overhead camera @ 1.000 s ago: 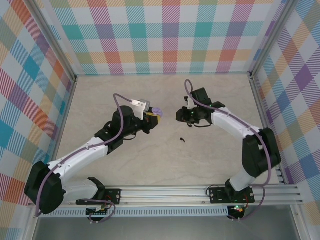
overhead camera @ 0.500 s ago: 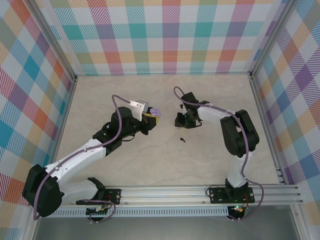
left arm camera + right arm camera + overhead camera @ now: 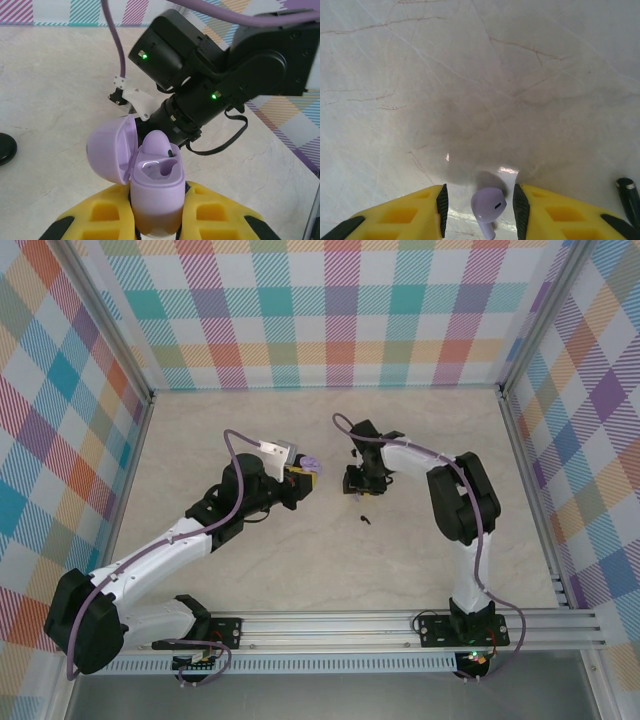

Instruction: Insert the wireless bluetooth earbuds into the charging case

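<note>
Lilac earbud [image 3: 488, 205] lies on the worktop [image 3: 200, 440] between the yellow fingers [image 3: 405, 215] of the right hand [image 3: 352, 480], with a gap on either side, so this hand is released and not gripping it. Right arm is folded sharply, elbow out to the right, forearm reaching in toward the middle of the worktop, wrist pointing straight down. A black earbud [image 3: 365, 519] sits on the worktop just nearer the bases, apart from the hand. The lilac charging case [image 3: 157, 195] is well apart from the worktop, clenched upright in the left hand [image 3: 303, 475], lid [image 3: 112, 155] hinged open to the side (something small and dark shows in its well, can't tell what). Left arm stretches diagonally from its base at the near left up to centre, the two hands facing each other, near but not touching.
</note>
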`<state>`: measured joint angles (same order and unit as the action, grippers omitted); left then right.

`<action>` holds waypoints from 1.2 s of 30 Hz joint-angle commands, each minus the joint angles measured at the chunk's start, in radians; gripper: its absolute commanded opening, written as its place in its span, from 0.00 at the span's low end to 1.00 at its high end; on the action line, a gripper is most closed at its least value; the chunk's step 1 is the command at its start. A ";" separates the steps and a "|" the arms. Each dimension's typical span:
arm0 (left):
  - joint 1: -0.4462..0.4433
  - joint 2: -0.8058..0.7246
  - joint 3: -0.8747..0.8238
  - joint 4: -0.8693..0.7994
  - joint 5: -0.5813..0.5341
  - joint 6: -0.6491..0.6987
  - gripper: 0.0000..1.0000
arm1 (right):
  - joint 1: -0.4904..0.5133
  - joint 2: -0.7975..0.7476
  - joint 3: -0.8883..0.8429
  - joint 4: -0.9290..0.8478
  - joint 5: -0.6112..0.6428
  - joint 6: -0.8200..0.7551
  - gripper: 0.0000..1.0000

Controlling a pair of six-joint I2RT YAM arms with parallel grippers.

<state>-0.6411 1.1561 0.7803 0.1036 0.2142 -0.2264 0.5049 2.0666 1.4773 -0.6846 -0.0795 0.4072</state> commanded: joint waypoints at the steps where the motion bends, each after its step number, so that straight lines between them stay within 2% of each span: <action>1: -0.014 -0.011 -0.015 0.018 -0.012 0.010 0.13 | 0.009 0.067 0.083 -0.170 0.025 -0.059 0.42; 8: -0.014 -0.020 -0.017 0.020 -0.015 0.011 0.14 | 0.046 0.160 0.212 -0.312 0.104 -0.078 0.41; 19: -0.014 -0.029 -0.017 0.015 -0.017 0.016 0.13 | 0.076 0.220 0.277 -0.378 0.176 -0.067 0.35; 27: -0.013 -0.027 -0.018 0.019 -0.019 0.016 0.14 | 0.082 0.231 0.301 -0.418 0.164 -0.074 0.35; 36: -0.014 -0.030 -0.024 0.021 -0.021 0.015 0.13 | 0.083 0.259 0.327 -0.452 0.153 -0.079 0.31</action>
<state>-0.6411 1.1503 0.7746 0.1040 0.2062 -0.2192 0.5777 2.2669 1.8141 -1.0527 0.0910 0.3416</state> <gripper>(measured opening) 0.170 0.312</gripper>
